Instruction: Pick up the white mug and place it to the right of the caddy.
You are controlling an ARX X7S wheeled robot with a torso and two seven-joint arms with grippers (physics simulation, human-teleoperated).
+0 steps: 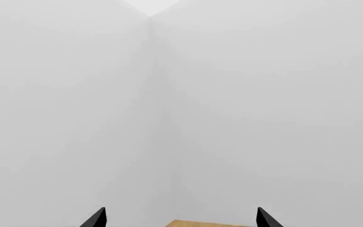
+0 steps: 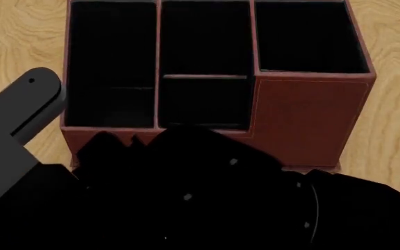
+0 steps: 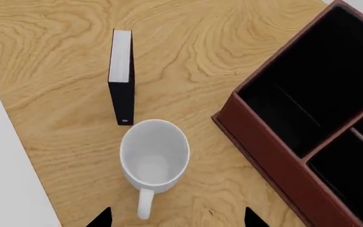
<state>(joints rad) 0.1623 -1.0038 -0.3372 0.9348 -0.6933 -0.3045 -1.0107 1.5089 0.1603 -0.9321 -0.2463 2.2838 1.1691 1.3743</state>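
Observation:
In the right wrist view the white mug [image 3: 154, 155] stands upright on the wooden table, mouth up, its handle [image 3: 145, 203] pointing toward my right gripper [image 3: 176, 220]. That gripper is open, its two black fingertips [image 3: 100, 219] wide apart and above the table, with nothing between them. The reddish-brown caddy [image 3: 266, 156] with black-lined compartments sits beside the mug, apart from it. In the head view the caddy [image 2: 304, 117] fills the middle and the mug is hidden. My left gripper [image 1: 180, 219] is open and faces blank white walls.
A small black book-like box with a white edge [image 3: 121, 75] stands just beyond the mug. The table edge [image 3: 17, 156] runs close to the mug, opposite the caddy. My dark arms [image 2: 186, 203] block the lower half of the head view.

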